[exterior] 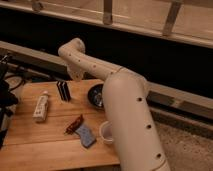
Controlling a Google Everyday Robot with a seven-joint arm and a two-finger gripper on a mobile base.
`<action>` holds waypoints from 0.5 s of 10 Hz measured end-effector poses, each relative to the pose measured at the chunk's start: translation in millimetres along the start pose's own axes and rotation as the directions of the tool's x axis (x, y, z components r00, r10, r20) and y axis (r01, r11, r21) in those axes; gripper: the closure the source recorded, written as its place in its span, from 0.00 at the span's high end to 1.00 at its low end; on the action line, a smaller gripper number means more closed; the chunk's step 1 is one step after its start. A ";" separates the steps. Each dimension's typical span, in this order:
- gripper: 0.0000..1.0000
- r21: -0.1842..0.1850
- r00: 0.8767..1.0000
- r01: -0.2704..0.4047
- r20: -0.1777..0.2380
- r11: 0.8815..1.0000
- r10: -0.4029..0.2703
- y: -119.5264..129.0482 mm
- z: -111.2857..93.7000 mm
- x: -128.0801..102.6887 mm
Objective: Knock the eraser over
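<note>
Just the one camera view, so here's what you've got. Your arm (127,115) comes in from 5 o'clock, runs up over the table (30,145), bends, and drops down at the far edge. The gripper (75,75) is at the end of that drop, just at 1 o'clock of the eraser (63,91). Can't tell if they touch. Is it spread or closed, or gripping anything? Honestly can't tell from this angle.

The eraser stands upright near the table's far edge, around 12 o'clock. The tube (41,106) lies at 8 o'clock of it, apart. A dark bowl (95,95) sits at 3 o'clock of the eraser, partly behind the arm. Toward the near edge there's a blue pad (86,135), with a red thing (74,124) touching its 10 o'clock corner. A white cup (106,132) peeks out at 3 o'clock of the pad, half hidden by the arm.
</note>
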 end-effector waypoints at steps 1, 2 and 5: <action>0.00 -0.016 1.000 0.005 -0.016 1.000 -0.005 2.4 0.2 -1.0; 0.00 -0.040 0.999 0.008 -0.036 0.999 -0.009 5.4 0.5 -2.3; 0.00 -0.100 0.998 0.029 -0.053 0.995 -0.034 14.9 3.4 -2.7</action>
